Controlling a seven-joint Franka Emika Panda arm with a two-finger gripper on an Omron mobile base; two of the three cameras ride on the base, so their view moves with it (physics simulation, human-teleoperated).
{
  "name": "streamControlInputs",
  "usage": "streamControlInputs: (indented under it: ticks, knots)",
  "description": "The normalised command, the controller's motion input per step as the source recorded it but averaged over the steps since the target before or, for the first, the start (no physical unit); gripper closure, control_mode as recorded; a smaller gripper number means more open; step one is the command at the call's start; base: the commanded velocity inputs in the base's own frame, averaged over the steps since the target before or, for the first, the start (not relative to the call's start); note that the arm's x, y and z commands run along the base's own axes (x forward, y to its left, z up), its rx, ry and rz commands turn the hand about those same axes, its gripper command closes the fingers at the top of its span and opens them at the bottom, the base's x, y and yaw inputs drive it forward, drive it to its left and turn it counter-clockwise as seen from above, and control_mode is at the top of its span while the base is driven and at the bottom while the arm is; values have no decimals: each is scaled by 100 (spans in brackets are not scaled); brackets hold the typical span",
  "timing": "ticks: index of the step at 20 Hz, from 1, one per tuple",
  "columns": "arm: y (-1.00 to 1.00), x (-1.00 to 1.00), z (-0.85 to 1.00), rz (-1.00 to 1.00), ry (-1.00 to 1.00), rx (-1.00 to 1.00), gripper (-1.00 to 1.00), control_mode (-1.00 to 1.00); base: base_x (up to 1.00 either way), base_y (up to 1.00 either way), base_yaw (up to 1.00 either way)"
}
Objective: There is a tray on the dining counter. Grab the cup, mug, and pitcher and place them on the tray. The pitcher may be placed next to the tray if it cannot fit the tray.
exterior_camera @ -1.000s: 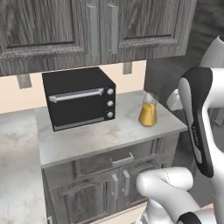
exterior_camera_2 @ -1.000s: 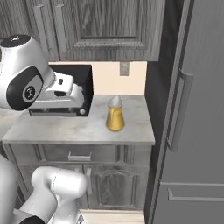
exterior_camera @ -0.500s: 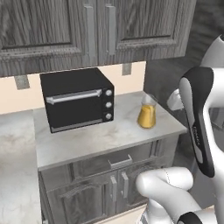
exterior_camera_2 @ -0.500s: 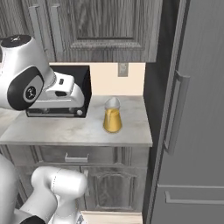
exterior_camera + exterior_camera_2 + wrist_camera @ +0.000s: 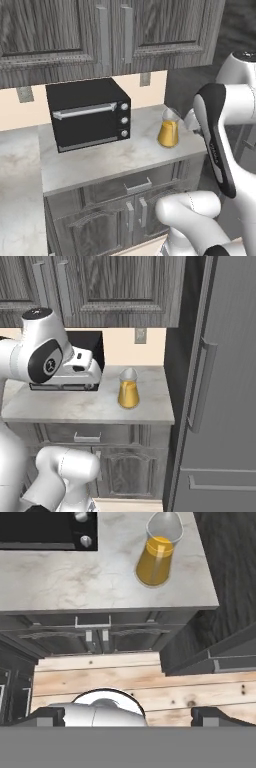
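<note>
The pitcher is clear glass with orange-yellow liquid in its lower half. It stands upright near the right end of a pale stone counter with cabinet doors below. My gripper hangs in front of that counter, above the wooden floor. It is well short of the pitcher and open, with nothing between its fingers. The tray, the cup, the mug and the dining counter are out of view.
A black toaster oven stands left of the pitcher against the wall. Dark wood upper cabinets hang above the counter. A tall grey fridge closes off its right end. A drawer and doors face me below the top.
The whole picture has shifted slightly, so the camera moved a little. The pitcher stays in its place on the counter and my gripper stays open.
</note>
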Motion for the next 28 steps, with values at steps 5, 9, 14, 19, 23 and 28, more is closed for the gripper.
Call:
streamControlInputs:
  ticks: [5,9,14,19,23,28]
  knots:
    - [-3,26,-24,0,5,0,-100,-100,0,0,0]
    - [-18,27,-15,0,4,0,-100,-100,0,0,0]
    - [-15,32,-31,0,0,0,-100,-100,0,0,0]
    - [-3,37,-32,0,0,0,-100,-100,0,0,0]
    - [-3,40,-31,0,0,0,-100,-100,0,0,0]
    - [-15,38,-13,0,0,0,-100,-100,0,0,0]
